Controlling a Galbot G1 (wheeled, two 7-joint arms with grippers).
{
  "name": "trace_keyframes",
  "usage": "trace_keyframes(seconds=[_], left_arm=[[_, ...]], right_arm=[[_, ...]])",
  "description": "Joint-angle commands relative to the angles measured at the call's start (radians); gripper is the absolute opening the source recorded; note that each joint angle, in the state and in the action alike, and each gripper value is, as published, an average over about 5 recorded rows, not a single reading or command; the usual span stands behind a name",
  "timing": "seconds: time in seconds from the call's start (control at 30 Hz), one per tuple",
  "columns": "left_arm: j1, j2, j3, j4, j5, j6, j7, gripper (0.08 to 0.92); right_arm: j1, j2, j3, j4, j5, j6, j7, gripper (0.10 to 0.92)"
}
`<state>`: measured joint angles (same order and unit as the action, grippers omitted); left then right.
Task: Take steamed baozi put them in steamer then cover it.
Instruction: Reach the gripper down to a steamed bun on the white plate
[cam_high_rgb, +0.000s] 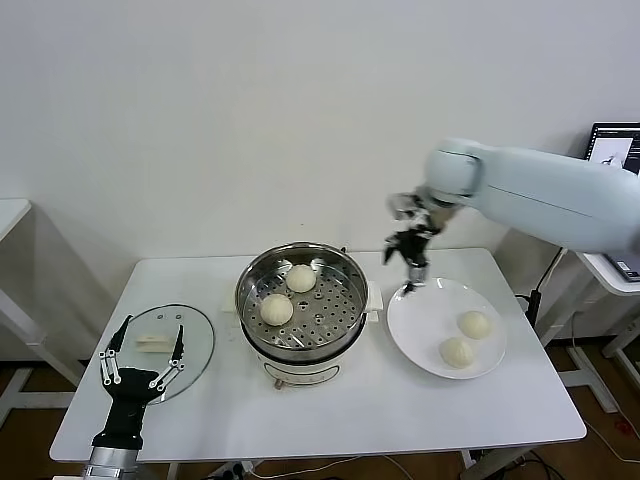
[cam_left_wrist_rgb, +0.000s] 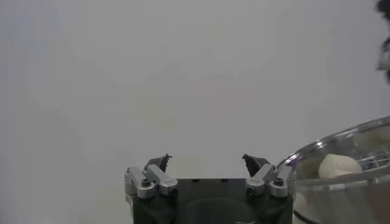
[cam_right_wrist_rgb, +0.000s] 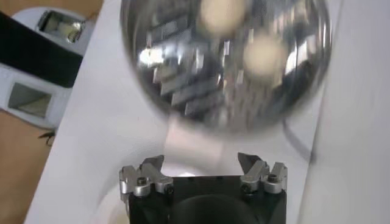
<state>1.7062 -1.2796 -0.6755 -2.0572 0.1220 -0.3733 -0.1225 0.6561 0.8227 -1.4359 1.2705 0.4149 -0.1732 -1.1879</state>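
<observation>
The steamer (cam_high_rgb: 330, 318) stands mid-table with two steamed baozi inside, one (cam_high_rgb: 301, 278) at the back and one (cam_high_rgb: 277, 309) at the left. Two more baozi (cam_high_rgb: 474, 324) (cam_high_rgb: 457, 352) lie on the white plate (cam_high_rgb: 425, 320) to its right. My right gripper (cam_high_rgb: 411, 280) hangs open and empty over the plate's far left rim, beside the steamer. In the right wrist view this gripper (cam_right_wrist_rgb: 201, 163) faces the steamer (cam_right_wrist_rgb: 183, 79) and its baozi (cam_right_wrist_rgb: 265, 53). The cover (cam_high_rgb: 200, 340) lies flat at front left. My left gripper (cam_high_rgb: 140, 360) stands open in front of it, holding nothing. The left wrist view shows that gripper (cam_left_wrist_rgb: 207, 163) and the steamer (cam_left_wrist_rgb: 359, 137).
The white table (cam_high_rgb: 330, 420) ends close in front of the steamer's white base (cam_high_rgb: 300, 372). A laptop (cam_high_rgb: 615, 150) sits on a side desk at far right. Another white table edge (cam_high_rgb: 10, 215) shows at far left.
</observation>
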Motion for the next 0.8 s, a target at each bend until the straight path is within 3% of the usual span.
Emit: trace_keyframes(seconds=[0.03, 0.8], left_arm=[[0.013, -0.007, -0.002, 0.004, 0.008, -0.002, 0.001, 0.823], [0.032, -0.013, -0.007, 0.016, 0.017, -0.009, 0.003, 0.823]], right_arm=[[-0.242, -0.240, 0.088, 0.013, -0.176, 0.052, -0.015, 0.823], [-0.475, -0.104, 0.257, -0.169, -0.231, 0.038, 0.087, 0.823]])
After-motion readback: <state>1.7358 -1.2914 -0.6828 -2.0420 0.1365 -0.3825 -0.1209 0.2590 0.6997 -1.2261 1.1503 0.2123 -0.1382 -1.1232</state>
